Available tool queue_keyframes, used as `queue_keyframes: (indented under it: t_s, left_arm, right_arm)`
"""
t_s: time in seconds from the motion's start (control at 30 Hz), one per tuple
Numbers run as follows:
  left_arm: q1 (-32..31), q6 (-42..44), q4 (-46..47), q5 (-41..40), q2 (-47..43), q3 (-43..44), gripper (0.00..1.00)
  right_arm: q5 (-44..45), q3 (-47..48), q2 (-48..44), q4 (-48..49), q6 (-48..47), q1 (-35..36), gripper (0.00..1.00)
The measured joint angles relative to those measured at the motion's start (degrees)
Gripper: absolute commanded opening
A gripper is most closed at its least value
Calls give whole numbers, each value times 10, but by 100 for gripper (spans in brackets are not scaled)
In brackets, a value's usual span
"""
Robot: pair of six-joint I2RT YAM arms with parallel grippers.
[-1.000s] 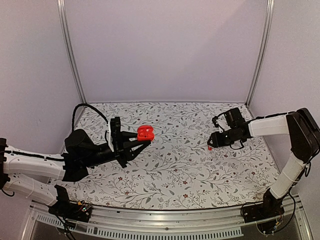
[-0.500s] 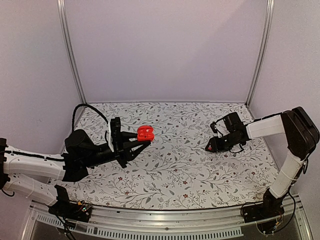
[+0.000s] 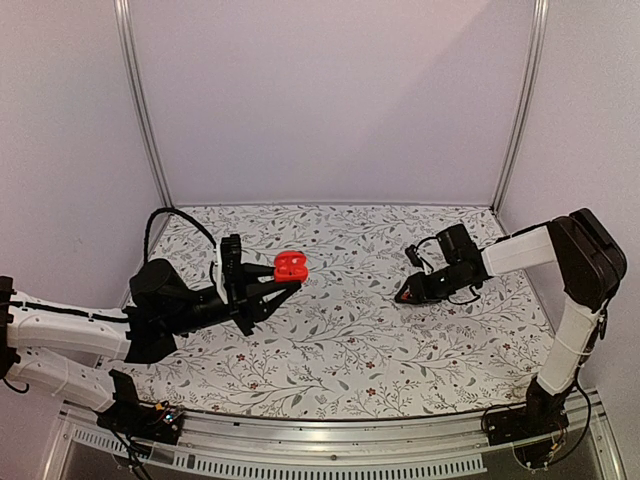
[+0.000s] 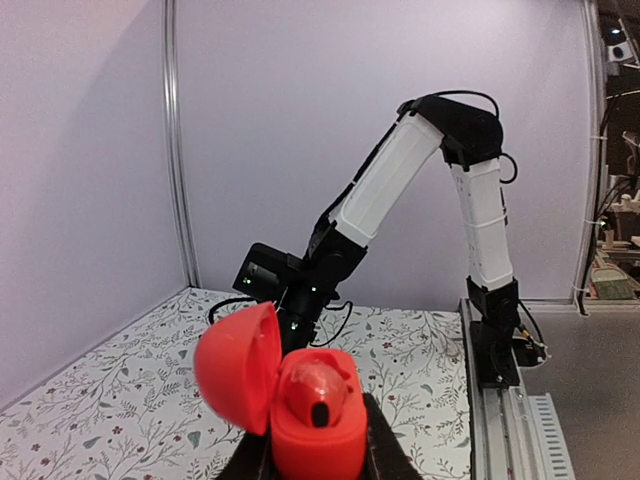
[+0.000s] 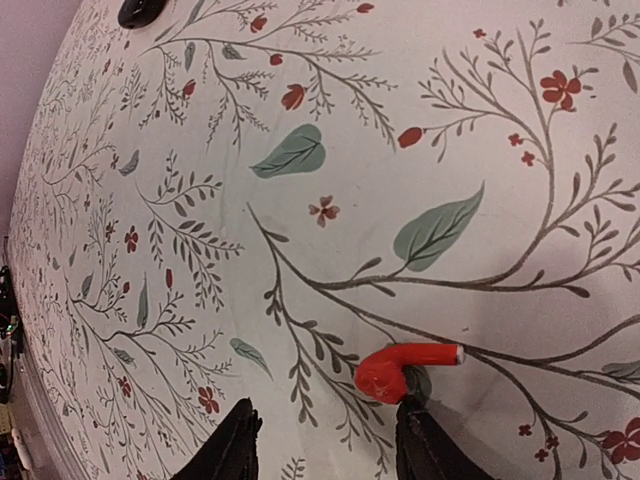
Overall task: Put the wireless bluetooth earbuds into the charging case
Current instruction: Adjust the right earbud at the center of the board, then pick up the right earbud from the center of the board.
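Loose earbud (image 5: 405, 367): on the floral cloth (image 5: 300, 150), against one fingertip.
Right gripper (image 5: 325, 445): jaws apart, empty.
Left gripper (image 3: 288, 283): clamped on the open charging case (image 4: 320, 440), well apart.
Handling: likely light, hard, slippery; pinch the bulb.

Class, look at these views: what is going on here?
The left end effector holds a red charging case up with its lid open, one earbud already seated inside. The right end effector is open, low over the floral cloth, where the second red earbud lies beside one fingertip, not gripped.
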Motion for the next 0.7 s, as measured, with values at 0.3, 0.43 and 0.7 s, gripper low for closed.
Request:
queue_keyframes:
  t_s: [0.3, 0.43, 0.7]
  left_arm:
    - [3, 0, 0, 0, 0, 0, 0]
    - [4, 0, -1, 0, 0, 0, 0]
    - [7, 0, -12, 0, 0, 0, 0]
  right_arm:
    - [-54, 75, 56, -15, -12, 24, 45]
    - [-64, 119, 67, -30, -25, 33, 44]
    - [37, 193, 50, -131, -87, 35, 42]
